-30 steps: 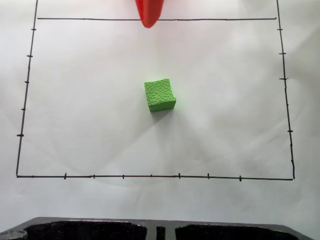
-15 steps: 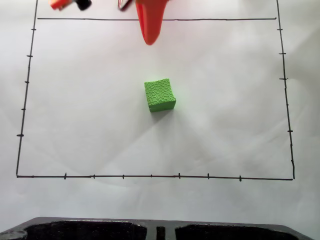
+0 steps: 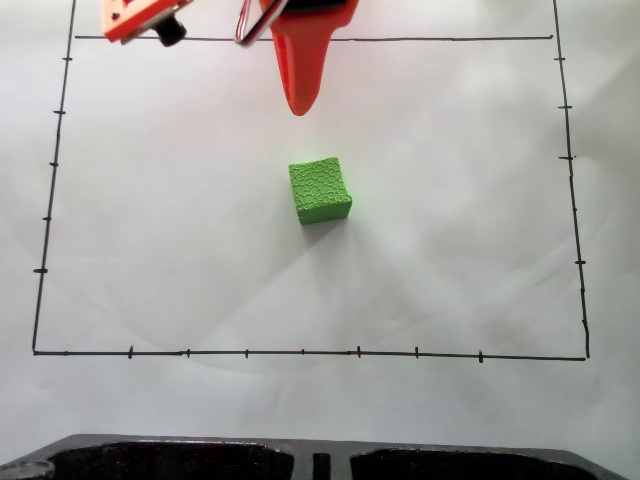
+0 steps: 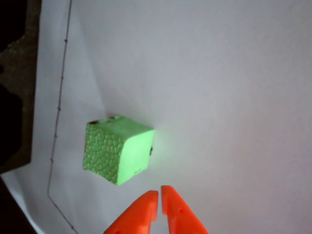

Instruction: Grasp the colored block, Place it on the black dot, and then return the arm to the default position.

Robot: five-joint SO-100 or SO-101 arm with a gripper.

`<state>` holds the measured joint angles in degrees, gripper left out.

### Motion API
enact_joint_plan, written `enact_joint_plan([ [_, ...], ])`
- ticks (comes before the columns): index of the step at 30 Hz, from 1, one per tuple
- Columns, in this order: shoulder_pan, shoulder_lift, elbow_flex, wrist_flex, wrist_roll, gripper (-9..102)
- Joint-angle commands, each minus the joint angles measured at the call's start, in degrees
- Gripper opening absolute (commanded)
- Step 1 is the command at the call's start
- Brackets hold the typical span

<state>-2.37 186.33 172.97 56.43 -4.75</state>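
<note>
Fingertips of the orange gripper (image 4: 159, 196) come together in the wrist view with only a hairline slit between them, so the jaws are clenched and hold nothing; they hang just below and slightly right of the green block (image 4: 118, 151) in that view, apart from it. The block sits on white paper (image 4: 219, 87), and dark specks show at its upper edge and at its right side where it meets the sheet; whether these are part of the black dot I cannot tell. In the fixed view the tapered orange finger (image 3: 300, 75) points down from the top edge toward the block (image 3: 320, 189), with bare paper between them, and red, black and white wires (image 3: 252, 25) loop beside it. That view also shows what the wrist camera does not: the hand-drawn black border with tick marks (image 3: 300, 352) boxing the block near its centre, an orange part with a black knob (image 3: 145, 20) at upper left, and a black tray-like edge (image 3: 320, 458) along the bottom.
</note>
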Motion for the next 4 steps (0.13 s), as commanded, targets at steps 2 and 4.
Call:
enact_joint_plan([
  [2,0.53,0.97,-0.26,-0.70,0.35,0],
  [4,0.53,0.97,-0.26,-0.70,0.35,0],
])
